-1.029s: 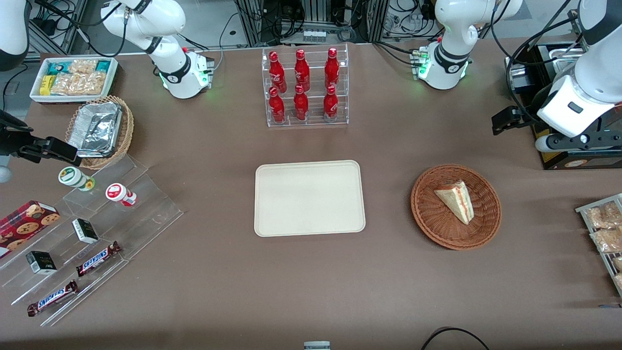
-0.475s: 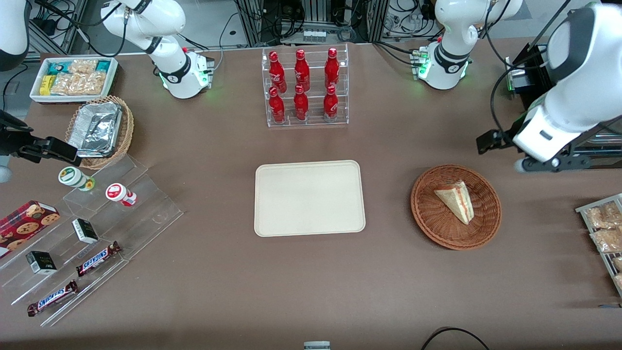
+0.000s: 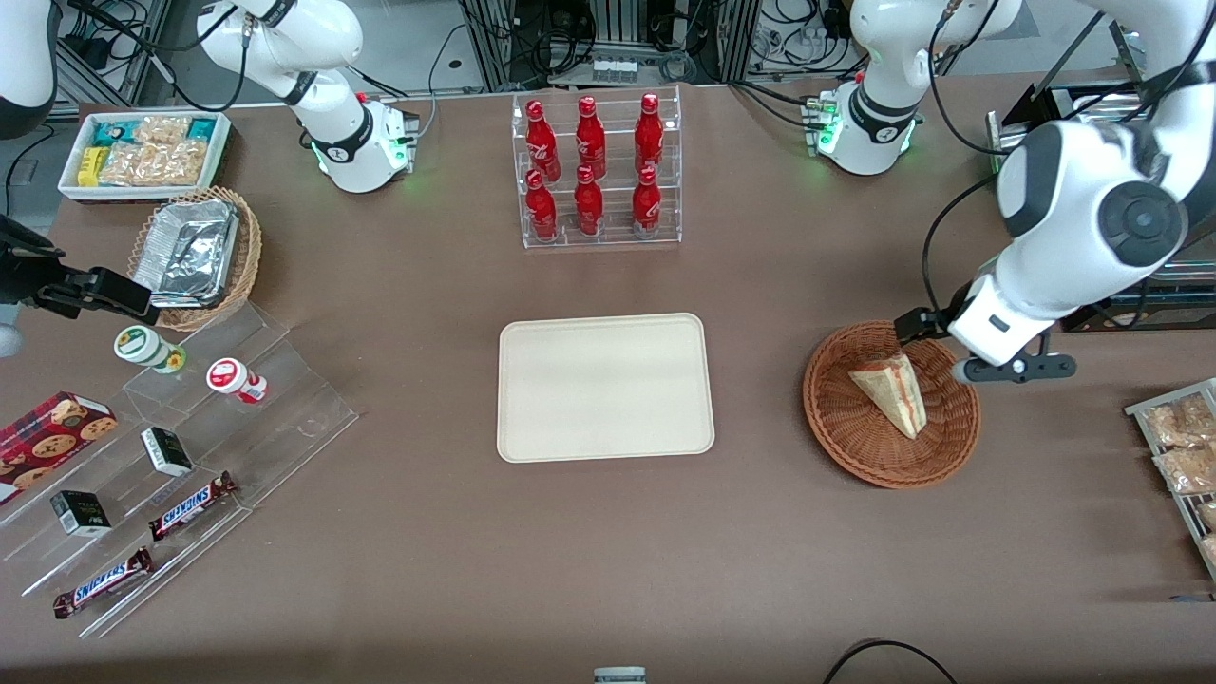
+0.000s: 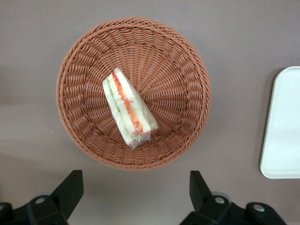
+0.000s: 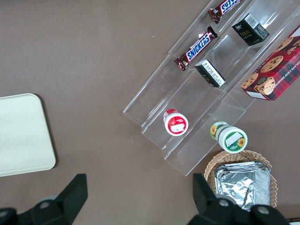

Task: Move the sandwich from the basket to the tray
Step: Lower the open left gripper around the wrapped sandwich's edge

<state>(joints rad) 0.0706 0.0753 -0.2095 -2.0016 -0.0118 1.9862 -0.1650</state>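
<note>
Sandwich (image 4: pixel 129 108) lying slantwise in the basket (image 4: pixel 183 61), untouched; tray (image 3: pixel 605 387) bare, well apart toward the parked arm's end. Gripper (image 4: pixel 136 197) hovering above the basket's rim, fingers (image 4: pixel 70 187) spread wide, holding nothing.

Risks from here: closing across the long slanted edge instead of the narrow faces, probably squashing the soft bread or slipping off the clear wrap. Descending off-centre, catching wicker and dragging the basket. Height above the sandwich hard to judge.

The pincer (image 4: pixel 133 194) has swung in, open, above the basket (image 3: pixel 891 404) rim.
</note>
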